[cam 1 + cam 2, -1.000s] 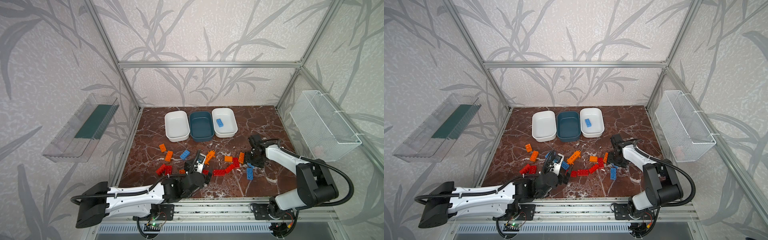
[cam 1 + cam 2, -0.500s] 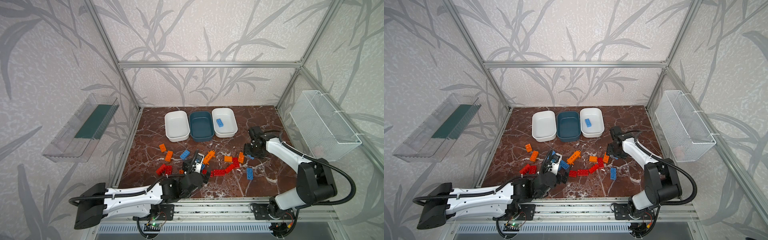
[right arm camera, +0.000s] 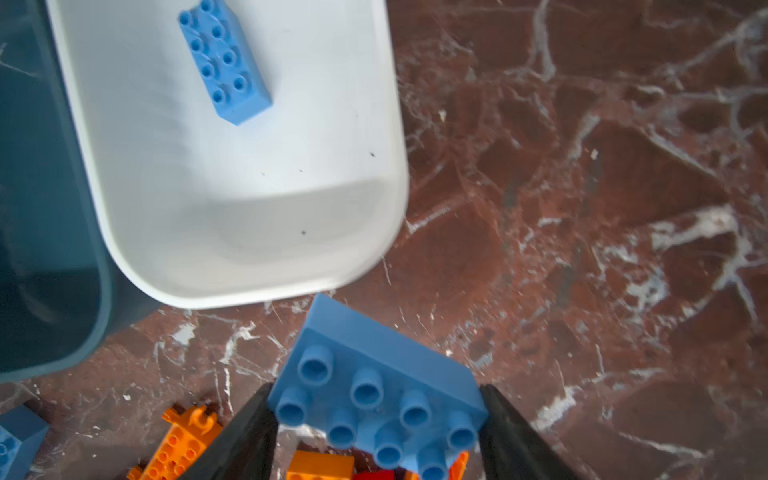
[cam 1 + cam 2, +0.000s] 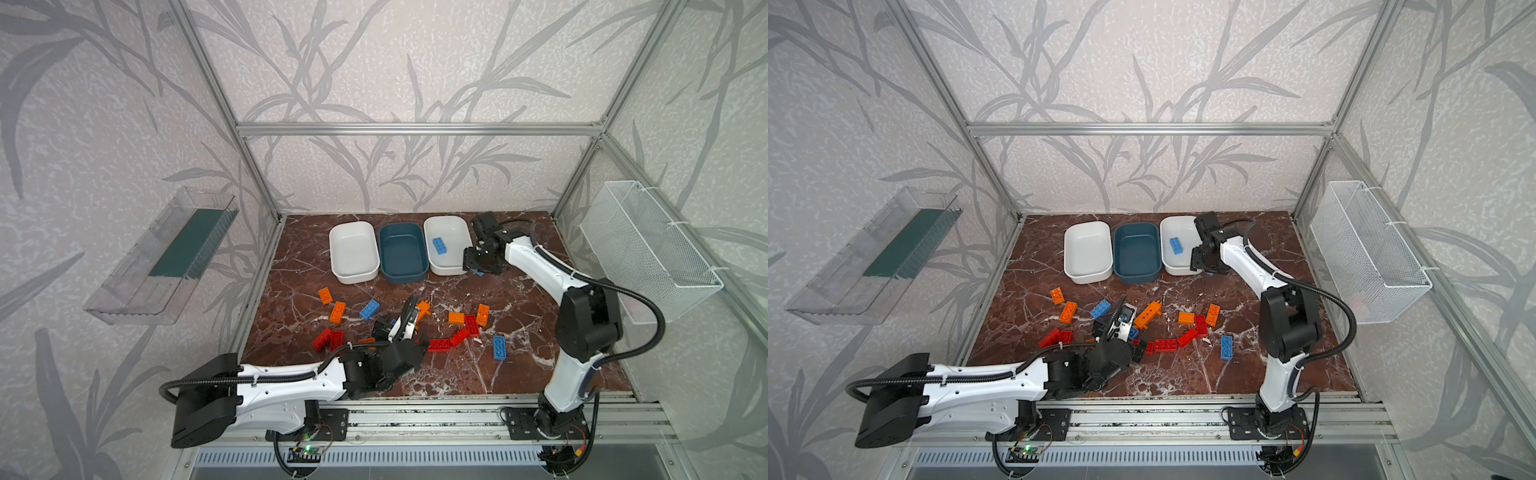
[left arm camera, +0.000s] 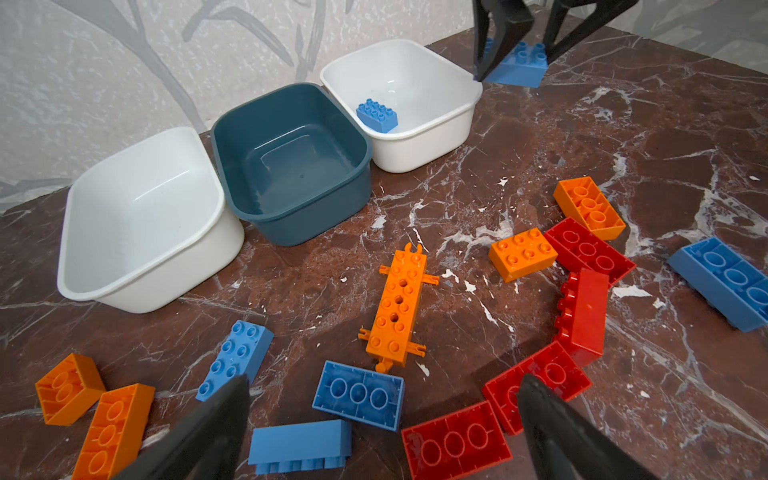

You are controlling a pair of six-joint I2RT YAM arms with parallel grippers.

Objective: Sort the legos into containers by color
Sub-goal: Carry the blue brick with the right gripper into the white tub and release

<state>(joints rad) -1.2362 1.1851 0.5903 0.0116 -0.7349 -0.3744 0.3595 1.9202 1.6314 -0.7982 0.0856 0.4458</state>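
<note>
Legos (image 4: pixel 439 345): studded plastic bricks in red, orange and blue, partly sorted.

1. Blue eight-stud plastic brick (image 3: pixel 374 374). Pinched at its two ends between the black fingers of the right gripper (image 3: pixel 378 415), and tilted with its studs toward the wrist camera. It sits just outside the near corner of the right-hand white rounded plastic tub (image 3: pixel 401 187), over the red-brown marble tabletop (image 3: pixel 623 166) and not above the tub's floor.

2. Second blue eight-stud brick (image 3: pixel 224 62). Lies studs up inside that same tub.

3. Dark teal plastic tub (image 4: pixel 403 253) and left-hand white plastic tub (image 4: pixel 353 253). Both stand side by side with the first, in one row at the back of the table.

4. Left gripper (image 5: pixel 382 380). Its fingers are spread wide and grip nothing. It is low over the loose pile at front centre, with an upturned blue brick (image 5: pixel 359 392) showing between the fingers in the wrist view.

5. Loose on the tabletop, in front of the tubs:
   - long orange piece with side pegs (image 5: pixel 399 307)
   - red bricks (image 5: pixel 582 316)
   - orange bricks (image 5: pixel 521 253)

6. Fixtures:
   - white wire mesh basket (image 4: pixel 648 245) on the right wall
   - clear plastic tray (image 4: pixel 166 257) on the left wall
</note>
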